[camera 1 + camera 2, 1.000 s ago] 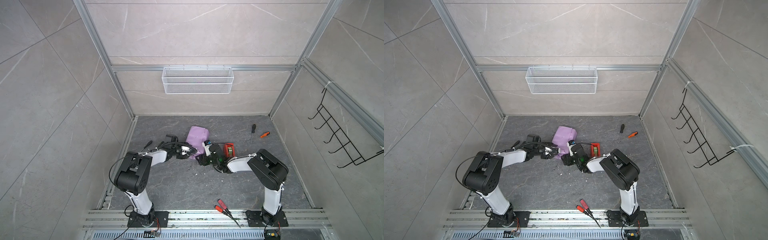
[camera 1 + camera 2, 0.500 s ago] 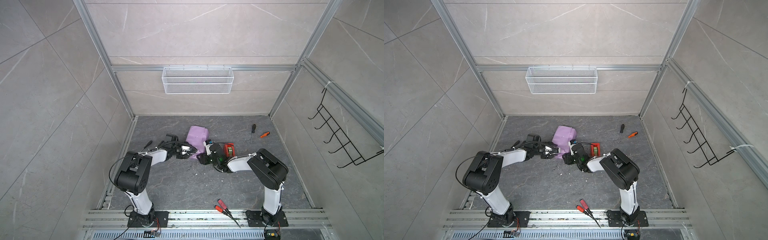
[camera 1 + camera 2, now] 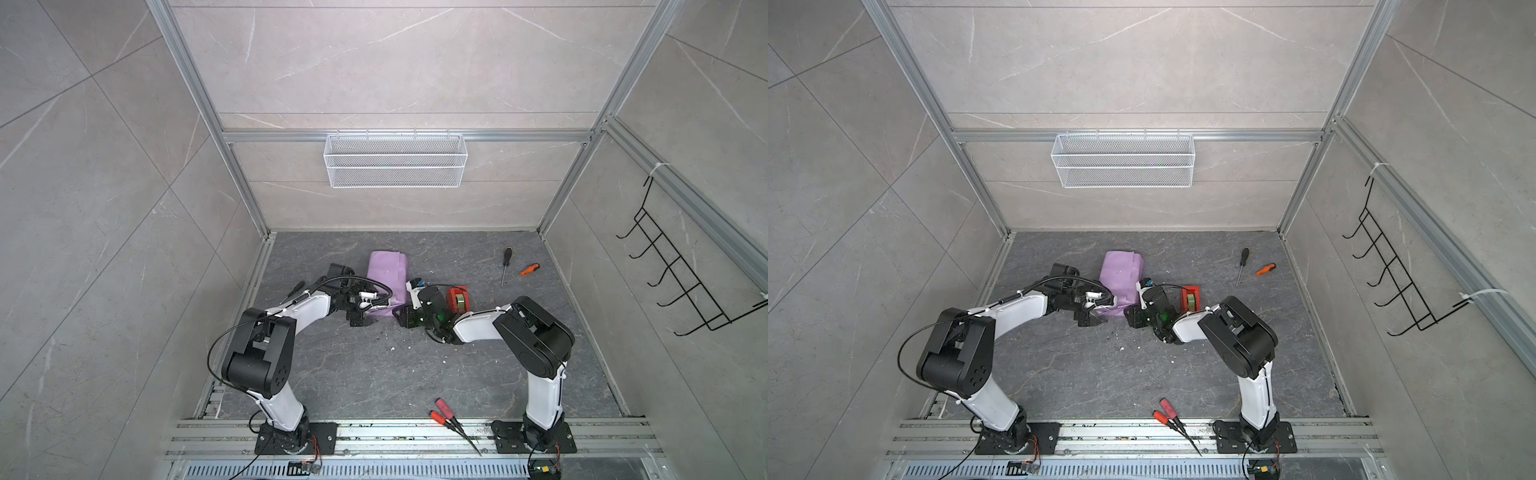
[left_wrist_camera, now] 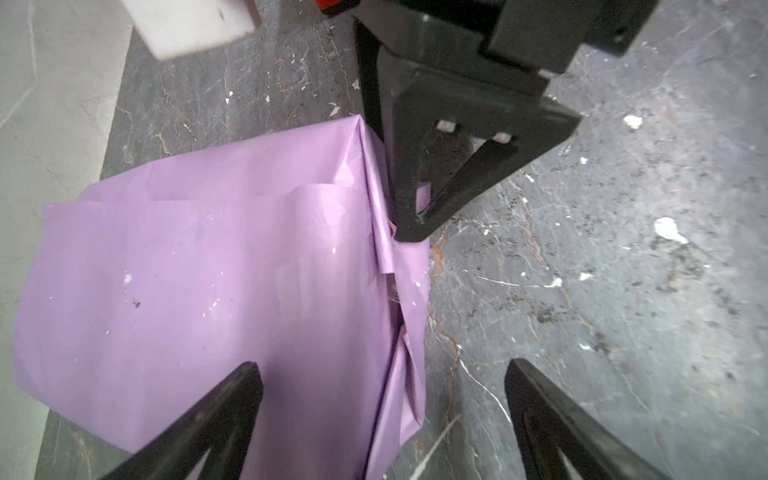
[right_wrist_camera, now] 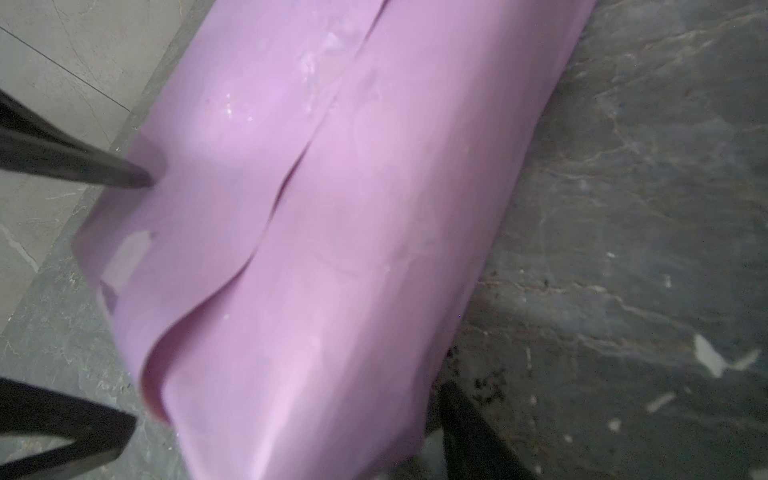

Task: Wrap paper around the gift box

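**Status.** The paper (image 3: 386,276) is folded round into a lilac parcel. It lies on the bench (image 3: 374,374) toward the back middle, between the two arms and just beside the red tape dispenser (image 3: 457,300). The gift box is not visible in any view and is presumed to be inside the parcel.

**Left tool** (image 4: 381,363). The jaws stand wide apart and hold nothing. One finger hangs over the top of the parcel and the other over bare bench, at the parcel's near end.

**Right tool** (image 5: 286,401). The jaws are partly open, with the end of the parcel between them. In the left wrist view one finger rests against the crumpled end fold (image 4: 395,291). Whether the jaws actually clamp the paper cannot be told.

**Step in hand (judged).** The body wrap is done and the near end is being closed. The long overlap seam (image 5: 291,187) gapes slightly, and the end fold is loose and creased.

**Next move (judged).**
1. Press the end flaps flat against the box.
2. Hold the flaps there with one tool.
3. Fix them with tape from the dispenser.
4. Press the seam down as well.

Use light contact, because the thin sheet will likely crease or tear if pinched hard.

**Markings.** No brand, label or writing can be read on the paper, the dispenser or the arms.
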{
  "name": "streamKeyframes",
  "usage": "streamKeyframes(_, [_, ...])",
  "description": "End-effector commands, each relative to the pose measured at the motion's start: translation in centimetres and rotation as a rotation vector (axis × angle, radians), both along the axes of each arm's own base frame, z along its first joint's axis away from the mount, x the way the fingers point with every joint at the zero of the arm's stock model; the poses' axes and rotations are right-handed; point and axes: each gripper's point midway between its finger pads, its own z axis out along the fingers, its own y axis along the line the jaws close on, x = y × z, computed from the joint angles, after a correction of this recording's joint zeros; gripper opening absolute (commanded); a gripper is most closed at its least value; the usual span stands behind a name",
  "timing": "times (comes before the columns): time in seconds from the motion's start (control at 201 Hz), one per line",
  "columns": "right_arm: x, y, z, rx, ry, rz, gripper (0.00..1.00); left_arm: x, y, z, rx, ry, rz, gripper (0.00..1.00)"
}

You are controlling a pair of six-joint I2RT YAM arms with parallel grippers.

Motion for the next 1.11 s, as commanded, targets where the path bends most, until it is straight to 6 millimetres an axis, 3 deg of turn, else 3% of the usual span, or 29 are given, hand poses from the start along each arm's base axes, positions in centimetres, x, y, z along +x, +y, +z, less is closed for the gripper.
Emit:
streamKeyframes(0.0, [-0.2,-0.3,-1.8,-0.020,0.063,-0.014,0.58,-2.0,0.7,3.4,0.011,0.046,-0.014,0.86])
streamKeyframes(0.115, [0.0,-0.1,-1.6,-0.009,0.055,-0.012,0.57,-3.0,0.9,5.4,-0.028,0.075,0.037,0.84])
streamKeyframes(0.199, [0.1,0.0,-1.4,-0.003,0.047,-0.009,0.57,-3.0,1.0,5.7,-0.029,0.045,0.046,0.86])
streamKeyframes(0.324, [0.0,0.1,-1.4,0.000,0.052,-0.006,0.57,-1.6,1.9,4.2,0.060,-0.087,0.000,0.99])
streamKeyframes(0.667, [0.3,0.4,-2.0,0.001,0.061,-0.004,0.57,3.2,1.4,-0.2,0.100,-0.223,-0.009,0.99])
streamKeyframes(1.101, [1.0,0.6,-1.9,0.015,0.068,-0.019,0.56,2.9,-0.3,-5.1,0.121,-0.246,0.000,0.99])
